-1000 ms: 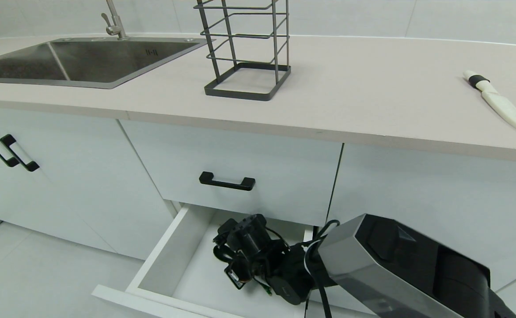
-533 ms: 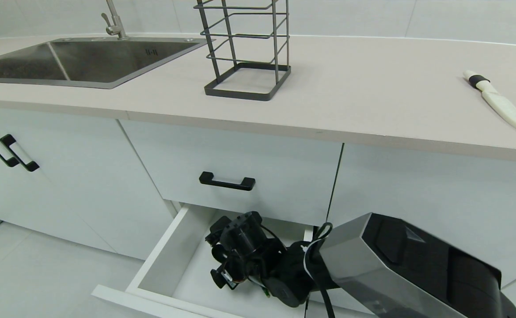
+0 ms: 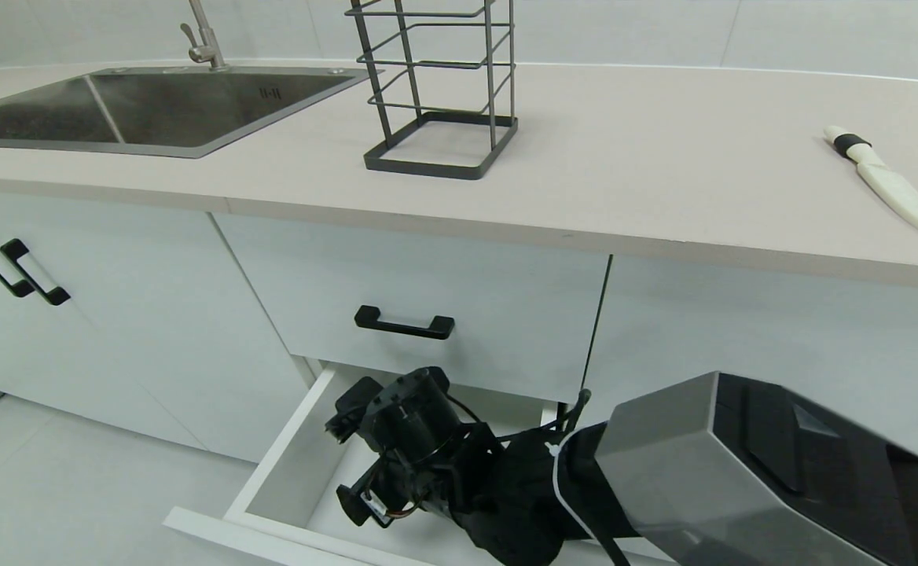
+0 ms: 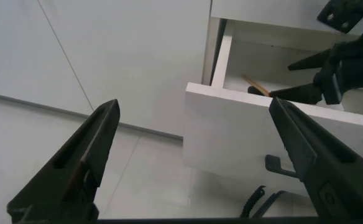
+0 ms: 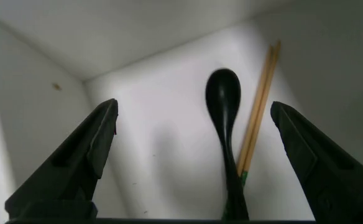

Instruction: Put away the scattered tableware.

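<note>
I see my right end effector [image 3: 347,458] spread wide inside the open drawer [image 3: 286,464], above the black spoon [image 5: 224,112] and chopsticks [image 5: 260,106]. The left end effector [image 4: 194,118] gapes wide too. The knife [image 3: 887,182] lies on the bench [image 3: 663,157].

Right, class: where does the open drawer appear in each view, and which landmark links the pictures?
Head view: the open drawer is at lower centre, below the closed drawer's black handle.
Left wrist view: its white front panel lies beyond the left gripper.
Right wrist view: its white floor lies under the spoon and chopsticks.
Shared landmark: the right gripper, inside the drawer.
</note>
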Controlling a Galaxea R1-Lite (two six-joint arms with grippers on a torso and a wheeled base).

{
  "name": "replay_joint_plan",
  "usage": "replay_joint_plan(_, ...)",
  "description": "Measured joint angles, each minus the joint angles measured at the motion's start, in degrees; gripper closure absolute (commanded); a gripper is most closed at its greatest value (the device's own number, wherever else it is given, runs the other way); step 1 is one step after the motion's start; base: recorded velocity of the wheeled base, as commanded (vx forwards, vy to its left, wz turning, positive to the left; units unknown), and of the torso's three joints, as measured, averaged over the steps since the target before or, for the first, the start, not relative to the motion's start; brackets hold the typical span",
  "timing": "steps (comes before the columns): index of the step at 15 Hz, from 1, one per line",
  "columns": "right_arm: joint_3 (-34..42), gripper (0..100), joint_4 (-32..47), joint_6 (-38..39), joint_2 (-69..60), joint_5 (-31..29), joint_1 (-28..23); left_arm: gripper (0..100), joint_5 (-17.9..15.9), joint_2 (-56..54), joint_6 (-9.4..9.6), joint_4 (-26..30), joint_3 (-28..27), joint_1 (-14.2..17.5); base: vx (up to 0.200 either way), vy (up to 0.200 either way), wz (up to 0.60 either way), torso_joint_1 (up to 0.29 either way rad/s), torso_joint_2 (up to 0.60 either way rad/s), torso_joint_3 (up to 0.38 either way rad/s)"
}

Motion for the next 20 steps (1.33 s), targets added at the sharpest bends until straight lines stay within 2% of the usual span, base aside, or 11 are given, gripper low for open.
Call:
replay_joint_plan(8, 6.2, 0, -0.4, -0.2, -6.7, 1.2, 3.2, 0, 0.0, 0.0, -0.01, 0.0, 0.0, 0.0, 0.000, 0.000, 0.00, 0.000, 0.00, 0.000)
replay_joint_plan(13, 14.8, 0, -3.4, -1.0, -12.8, 2.3, 5.5, 0, 0.0, 0.0, -0.01, 0.0, 0.0, 0.0, 0.000, 0.000, 0.00, 0.000, 0.00, 0.000)
replay_joint_plan(20, 29.6, 0, -13.0, -9.7, -21.4, 11.0, 6.2, 0, 0.0, 0.0, 0.00, 0.0, 0.0, 0.0, 0.000, 0.000, 0.00, 0.000, 0.00, 0.000)
